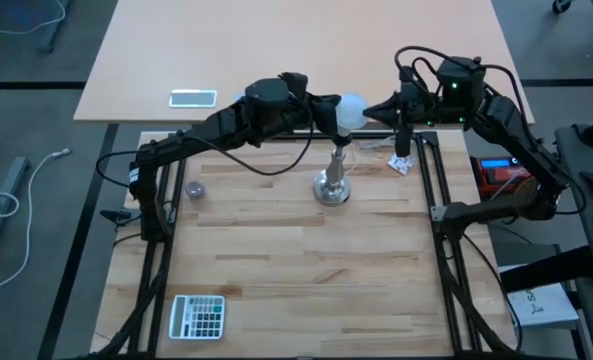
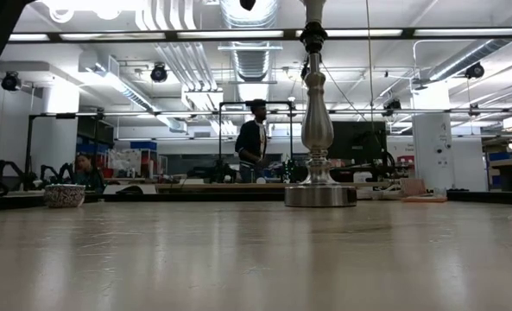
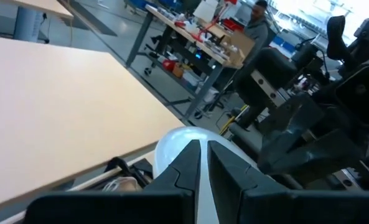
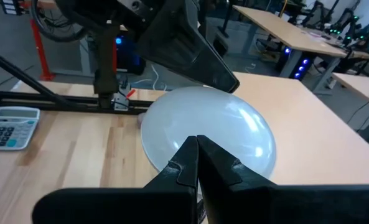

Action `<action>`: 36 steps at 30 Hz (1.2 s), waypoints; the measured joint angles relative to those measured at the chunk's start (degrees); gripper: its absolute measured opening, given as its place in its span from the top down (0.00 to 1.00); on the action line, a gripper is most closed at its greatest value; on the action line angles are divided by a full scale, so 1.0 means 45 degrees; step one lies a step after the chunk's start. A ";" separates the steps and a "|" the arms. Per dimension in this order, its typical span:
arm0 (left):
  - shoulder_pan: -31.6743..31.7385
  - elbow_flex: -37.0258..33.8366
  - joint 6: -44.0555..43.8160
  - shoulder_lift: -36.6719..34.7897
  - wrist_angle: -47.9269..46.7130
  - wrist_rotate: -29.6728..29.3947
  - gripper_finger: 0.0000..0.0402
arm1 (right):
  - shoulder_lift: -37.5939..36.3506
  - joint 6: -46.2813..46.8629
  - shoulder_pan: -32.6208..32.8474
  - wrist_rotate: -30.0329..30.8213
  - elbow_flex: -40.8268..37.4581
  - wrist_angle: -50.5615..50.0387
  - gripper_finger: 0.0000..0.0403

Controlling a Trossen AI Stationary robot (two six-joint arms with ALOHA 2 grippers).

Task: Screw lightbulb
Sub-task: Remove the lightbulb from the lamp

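The white frosted lightbulb (image 1: pixel 351 108) sits at the top of the silver stand (image 1: pixel 333 186), whose round base rests on the wooden table. The low view shows only the stand (image 2: pixel 318 130); the bulb is above that picture. My left gripper (image 1: pixel 334 113) comes from the table's left and is shut, its tips at the globe's left side. My right gripper (image 1: pixel 369 109) comes from the table's right and is shut, its tips at the globe's right side. The bulb fills the middle of the right wrist view (image 4: pixel 234 130) and shows past my left fingers (image 3: pixel 172 146). My left gripper has its shut fingertips (image 3: pixel 193 152) against the left side of the bulb's globe (image 3: pixel 168 149), coming level from the table's left. The bulb stays upright on the stand's top. My right gripper has its shut fingertips (image 4: pixel 187 152) against the right side of the globe (image 4: pixel 172 134), coming level from the table's right, opposite my left gripper.
A calculator (image 1: pixel 197 316) lies near the table's front left. A small round object (image 1: pixel 196 188) lies at the left, and a small packet (image 1: pixel 401 163) lies right of the stand. A phone (image 1: pixel 193 97) lies on the far table. People stand in the room behind (image 2: pixel 256 138).
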 joint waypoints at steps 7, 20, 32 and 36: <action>-0.0073 0.0005 -0.0658 -0.0005 -0.0042 0.0845 0.95 | 0.0097 -0.0430 0.0000 0.0551 -0.0039 0.0133 1.00; -0.0301 0.0000 -0.0767 -0.0372 -0.0229 0.1518 0.95 | 0.0217 -0.0491 -0.0019 0.0940 0.0096 0.0678 1.00; 0.0043 0.0200 0.0628 -0.0602 -0.0553 0.0160 0.95 | -0.0051 0.0852 -0.0005 -0.1122 0.0306 -0.0479 1.00; 0.0117 0.0021 0.0652 -0.0597 -0.0610 0.0485 0.95 | 0.0081 0.1016 -0.0005 -0.1587 0.0162 -0.0365 1.00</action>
